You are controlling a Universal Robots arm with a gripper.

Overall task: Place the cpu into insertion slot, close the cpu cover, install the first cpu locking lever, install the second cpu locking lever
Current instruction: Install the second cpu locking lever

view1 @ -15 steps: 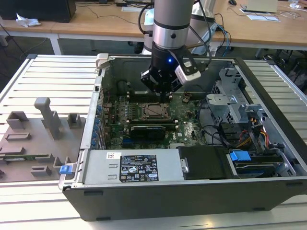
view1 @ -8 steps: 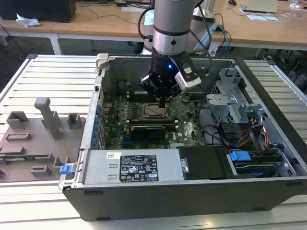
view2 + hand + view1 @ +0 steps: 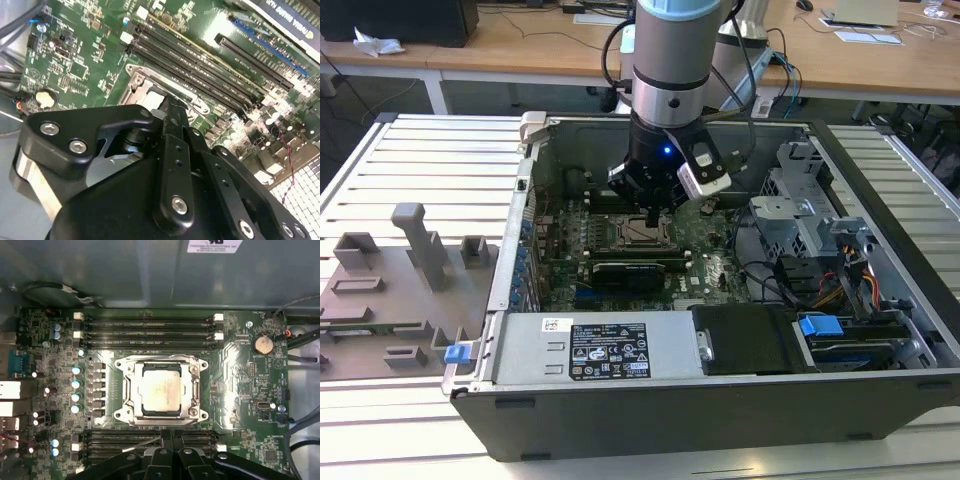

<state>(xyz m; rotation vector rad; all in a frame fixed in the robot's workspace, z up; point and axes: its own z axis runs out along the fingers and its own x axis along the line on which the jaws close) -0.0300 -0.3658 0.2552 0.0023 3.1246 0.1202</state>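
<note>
The cpu (image 3: 160, 389), pale silvery and square, lies flat in the insertion slot (image 3: 123, 415). The cpu cover (image 3: 131, 390), a metal frame, lies down around it. My gripper (image 3: 170, 436) sits just off one edge of the socket, over the memory slots, with its black fingers pressed together. A thin bright rod (image 3: 142, 444) slants away from the fingertips along that edge. In the second wrist view the fingers (image 3: 171, 117) reach down to the socket's metal rim (image 3: 140, 84). In the exterior view the gripper (image 3: 651, 214) hangs directly over the socket (image 3: 642, 234) inside the open computer case.
Rows of long black memory slots (image 3: 150, 330) flank the socket on two sides. A black expansion card (image 3: 625, 270), the power supply box (image 3: 582, 345) and a drive cage (image 3: 798, 215) crowd the case. A grey fixture board (image 3: 390, 290) lies at the exterior view's left.
</note>
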